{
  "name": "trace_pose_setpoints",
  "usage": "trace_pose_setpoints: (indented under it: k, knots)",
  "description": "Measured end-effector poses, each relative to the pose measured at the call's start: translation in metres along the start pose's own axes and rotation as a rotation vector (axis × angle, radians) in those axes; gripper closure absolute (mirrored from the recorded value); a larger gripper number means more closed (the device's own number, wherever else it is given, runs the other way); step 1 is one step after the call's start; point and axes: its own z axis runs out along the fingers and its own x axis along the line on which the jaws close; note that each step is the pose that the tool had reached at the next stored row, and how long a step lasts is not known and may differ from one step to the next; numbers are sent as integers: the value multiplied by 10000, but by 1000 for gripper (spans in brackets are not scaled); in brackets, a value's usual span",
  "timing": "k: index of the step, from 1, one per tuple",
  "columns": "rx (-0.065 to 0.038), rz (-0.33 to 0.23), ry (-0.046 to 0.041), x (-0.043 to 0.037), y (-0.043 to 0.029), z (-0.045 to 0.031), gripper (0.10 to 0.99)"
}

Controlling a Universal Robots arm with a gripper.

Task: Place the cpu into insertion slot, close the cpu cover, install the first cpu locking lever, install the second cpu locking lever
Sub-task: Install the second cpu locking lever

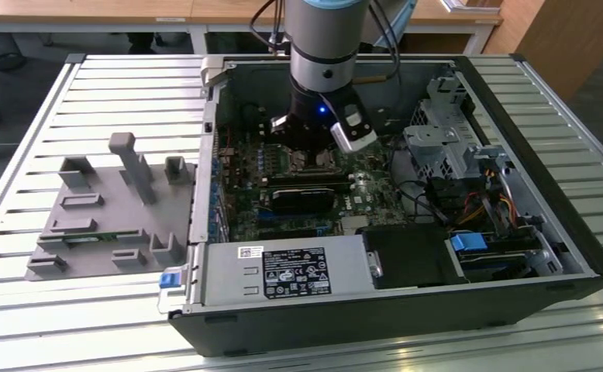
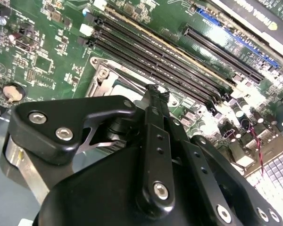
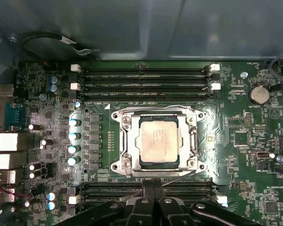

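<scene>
In the first wrist view the cpu (image 3: 158, 141), a silvery-grey square, lies flat in the insertion slot (image 3: 114, 115) at the middle of the green motherboard. The cpu cover (image 3: 124, 141), a thin silvery frame, lies down around it. One thin wire locking lever (image 3: 181, 175) runs slightly slanted along the socket edge nearest my fingers, and another (image 3: 146, 108) lies along the far edge. My gripper (image 3: 152, 186) is shut, its black tips just beside the near lever. The gripper (image 2: 155, 90) tips hang right over the socket's edge (image 2: 104, 75). In the exterior view my gripper (image 1: 310, 151) reaches down inside the open computer case.
Memory slots (image 3: 146, 75) flank the socket on both sides, and a row of capacitors (image 3: 73, 141) stands beside it. A black card (image 1: 307, 198), a power supply (image 1: 286, 271) and a drive cage (image 1: 441, 147) crowd the case. A grey fixture (image 1: 115, 209) sits on the slatted table.
</scene>
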Motion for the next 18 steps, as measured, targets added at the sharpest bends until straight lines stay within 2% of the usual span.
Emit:
trace_pose_setpoints:
  k: [4, 8, 11, 14, 18]
  knots:
    - [-27, -1, 6, 9, -9, 47, 961]
    - [-230, 3, 9, 16, -53, 45, 961]
    - [-320, 5, 12, 39, -66, 43, 961]
    - [-374, 4, 13, 93, -68, 43, 961]
    - [-384, 5, 13, 151, -73, 69, 961]
